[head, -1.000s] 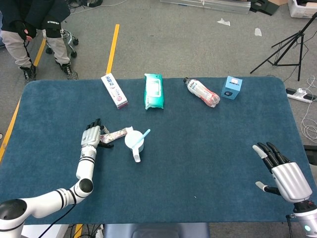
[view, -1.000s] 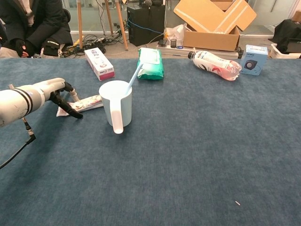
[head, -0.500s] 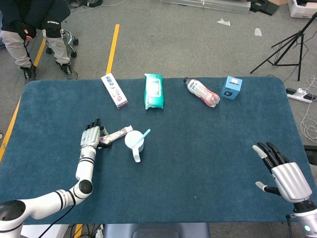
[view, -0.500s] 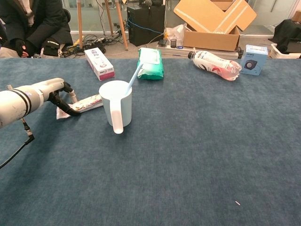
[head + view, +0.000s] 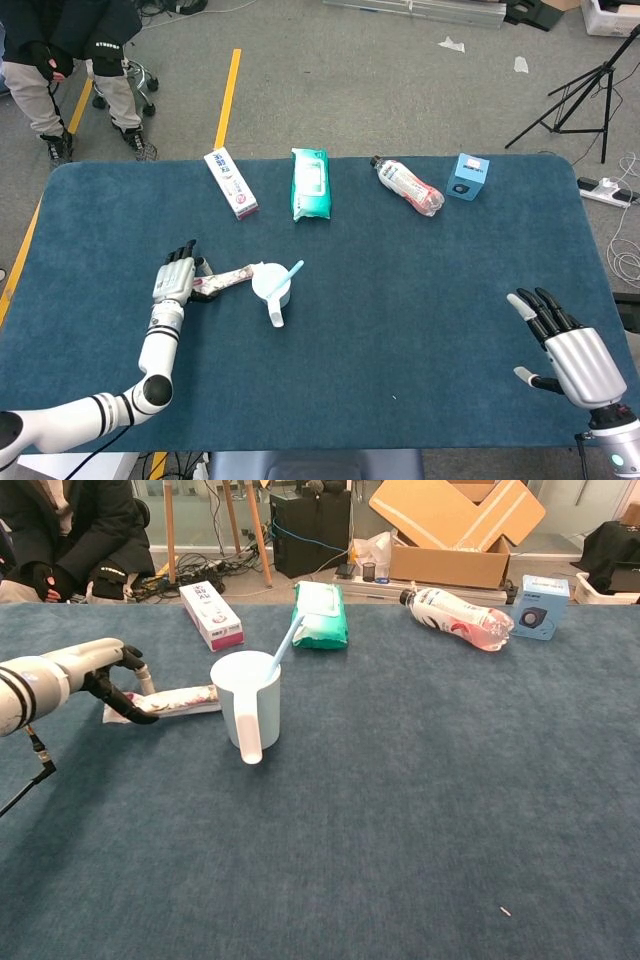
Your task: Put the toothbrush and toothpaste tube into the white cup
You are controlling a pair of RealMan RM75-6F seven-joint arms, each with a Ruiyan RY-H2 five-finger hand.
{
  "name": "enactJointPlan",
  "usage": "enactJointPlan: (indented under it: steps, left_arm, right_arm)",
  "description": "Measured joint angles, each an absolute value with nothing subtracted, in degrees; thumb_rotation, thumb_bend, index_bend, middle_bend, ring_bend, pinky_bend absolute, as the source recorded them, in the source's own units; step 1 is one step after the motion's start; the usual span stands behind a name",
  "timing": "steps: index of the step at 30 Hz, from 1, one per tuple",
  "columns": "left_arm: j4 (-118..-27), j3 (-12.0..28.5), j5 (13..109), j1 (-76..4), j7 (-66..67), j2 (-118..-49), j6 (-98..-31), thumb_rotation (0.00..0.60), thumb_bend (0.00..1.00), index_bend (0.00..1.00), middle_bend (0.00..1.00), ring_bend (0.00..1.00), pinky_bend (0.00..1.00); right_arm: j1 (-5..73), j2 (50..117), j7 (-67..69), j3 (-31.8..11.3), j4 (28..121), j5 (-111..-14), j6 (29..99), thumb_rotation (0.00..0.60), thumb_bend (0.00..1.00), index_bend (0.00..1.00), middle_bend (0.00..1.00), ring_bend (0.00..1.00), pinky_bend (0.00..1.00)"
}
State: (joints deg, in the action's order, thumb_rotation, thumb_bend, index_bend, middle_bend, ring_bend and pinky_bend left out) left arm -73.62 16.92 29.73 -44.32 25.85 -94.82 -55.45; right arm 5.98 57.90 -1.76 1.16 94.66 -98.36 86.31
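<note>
Blue cloth covers the big table [image 5: 420,330], and grey floor shows behind it. A white cup [image 5: 271,284] stands upright a bit to the left of the middle. Its handle points toward the robot. A blue toothbrush [image 5: 289,273] sits in the cup and leans out toward 2 o'clock.

The toothpaste tube [image 5: 224,280] lies flat on the cloth at the cup's 9 o'clock, with one end just beside the cup. The left hand [image 5: 174,281] is at the tube's far end. Its dark fingers [image 5: 128,705] curl onto that end of the tube and pinch it.

The right hand [image 5: 560,345] is well apart, at 4 o'clock from the cup, near the table's edge. Its fingers are spread and hold nothing.

Along the back of the table, from 11 to 2 o'clock, lie a white and pink box [image 5: 231,183], a green pack of wipes [image 5: 310,183], a bottle [image 5: 408,186] on its side and a small blue box [image 5: 468,177].
</note>
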Motion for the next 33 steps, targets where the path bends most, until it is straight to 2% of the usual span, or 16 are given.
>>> enactJointPlan:
  steps: [17, 33]
  left_arm:
    - [-82.05, 15.34, 33.47, -39.19, 23.02, -85.22, -57.78, 0.600, 0.28, 0.50, 0.00, 0.00, 0.00]
    - [-89.54, 14.11, 37.17, -37.99, 24.10, -80.18, -60.89, 0.600, 0.28, 0.50, 0.00, 0.00, 0.00]
  right_arm:
    - [6.43, 58.48, -3.46, 1.16, 95.12, -97.84, 84.97, 0.600, 0.00, 0.04, 0.11, 0.06, 0.42]
    - [6.45, 58.36, -3.26, 1.11, 95.13, -97.69, 85.08, 0.600, 0.00, 0.04, 0.11, 0.06, 0.42]
